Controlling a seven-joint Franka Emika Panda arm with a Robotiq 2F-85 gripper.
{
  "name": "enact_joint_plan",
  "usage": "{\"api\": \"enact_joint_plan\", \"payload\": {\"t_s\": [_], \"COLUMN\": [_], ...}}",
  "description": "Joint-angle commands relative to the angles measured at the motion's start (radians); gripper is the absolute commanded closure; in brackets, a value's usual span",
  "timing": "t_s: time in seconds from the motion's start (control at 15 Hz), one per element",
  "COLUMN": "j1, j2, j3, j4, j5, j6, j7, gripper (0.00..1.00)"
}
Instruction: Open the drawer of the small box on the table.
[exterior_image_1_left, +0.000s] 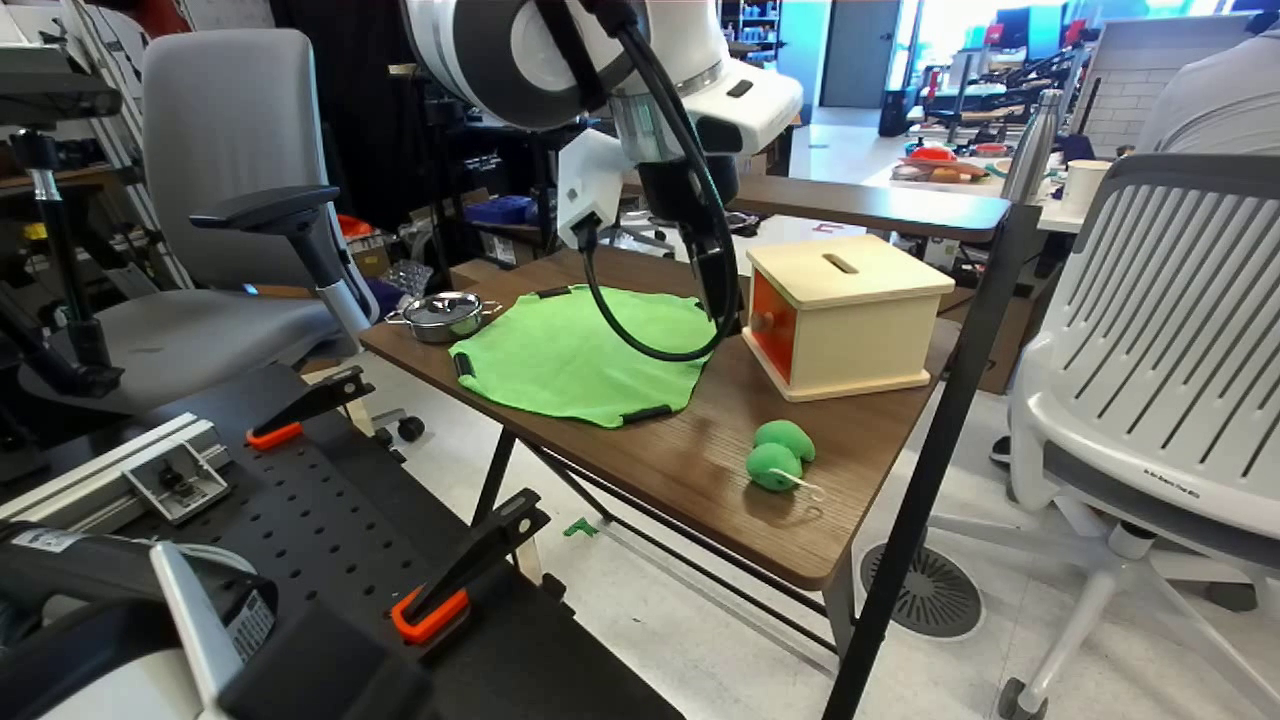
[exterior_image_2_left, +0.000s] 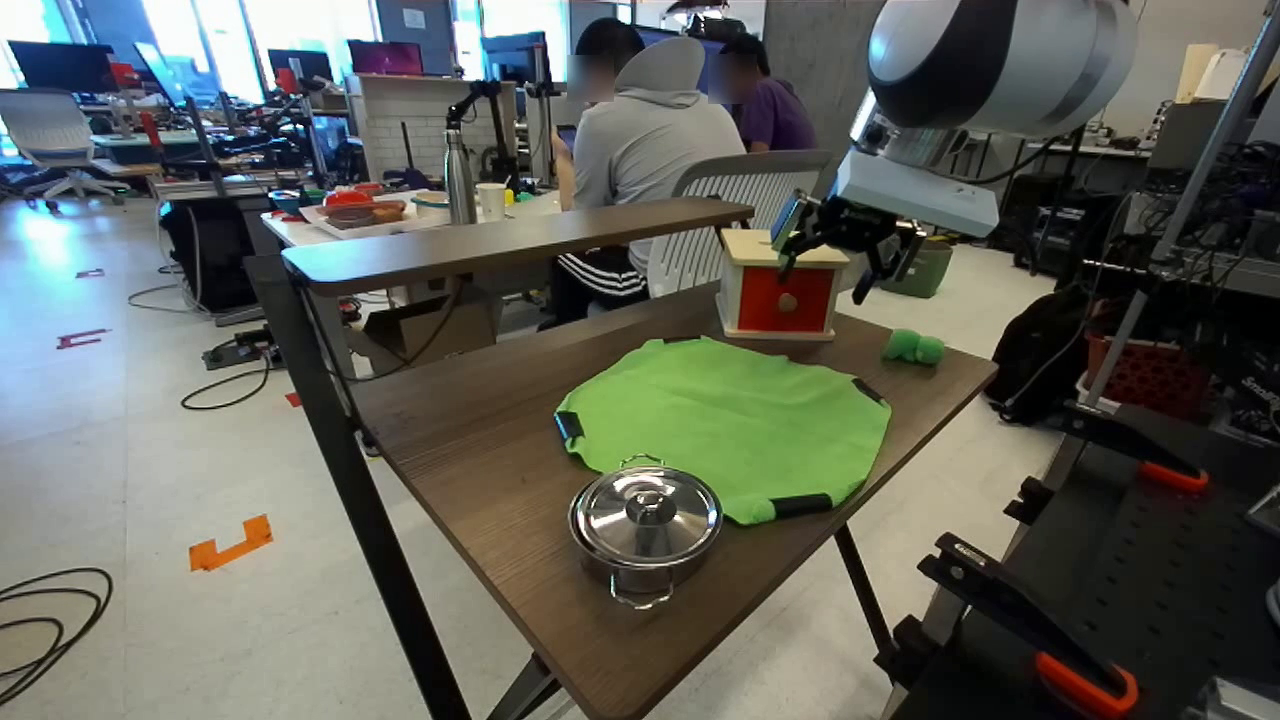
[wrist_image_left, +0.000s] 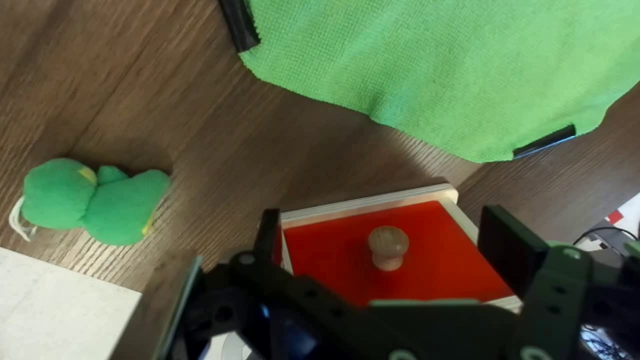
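Observation:
The small tan wooden box (exterior_image_1_left: 865, 350) stands on the dark brown table (exterior_image_1_left: 640, 450), with a dark slot on top. Its drawer (exterior_image_2_left: 755, 300) has an orange-red front with a round wooden knob (exterior_image_2_left: 788, 302), and it sits flush in the box. In the wrist view the drawer front (wrist_image_left: 330, 255) and knob (wrist_image_left: 388, 242) show between the fingertips. My gripper (wrist_image_left: 385, 232) is open and empty, its fingers wide apart and not touching the knob. In an exterior view the gripper (exterior_image_2_left: 824, 280) hangs tilted in front of the box's upper part, partly covering the box.
A green cloth (exterior_image_2_left: 730, 420) with black corner strips lies on the table before the drawer. A green plush toy (exterior_image_1_left: 780, 455) lies beside the box. A lidded metal pot (exterior_image_2_left: 648, 520) stands past the cloth. A raised shelf (exterior_image_2_left: 520, 240) runs along one table edge.

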Motion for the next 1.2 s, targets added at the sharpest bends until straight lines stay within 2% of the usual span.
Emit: {"api": "enact_joint_plan", "payload": {"t_s": [0.0,0.4,0.93,1.0,1.07,1.13], "j1": [0.05,0.119,0.173,0.184,0.201,0.207], "j2": [0.06,0.123,0.159,0.162,0.168,0.169], "j3": [-0.053,-0.126,-0.182,-0.192,-0.211,-0.216], "j4": [0.077,0.141,0.19,0.193,0.194,0.196], "j5": [0.012,-0.003,-0.007,-0.011,-0.02,-0.022], "j6": [-0.046,-0.085,-0.09,-0.088,-0.074,-0.077], "j7": [0.003,0.032,0.076,0.08,0.085,0.085], "gripper": [0.0,0.0,0.0,0.25,0.26,0.35]}}
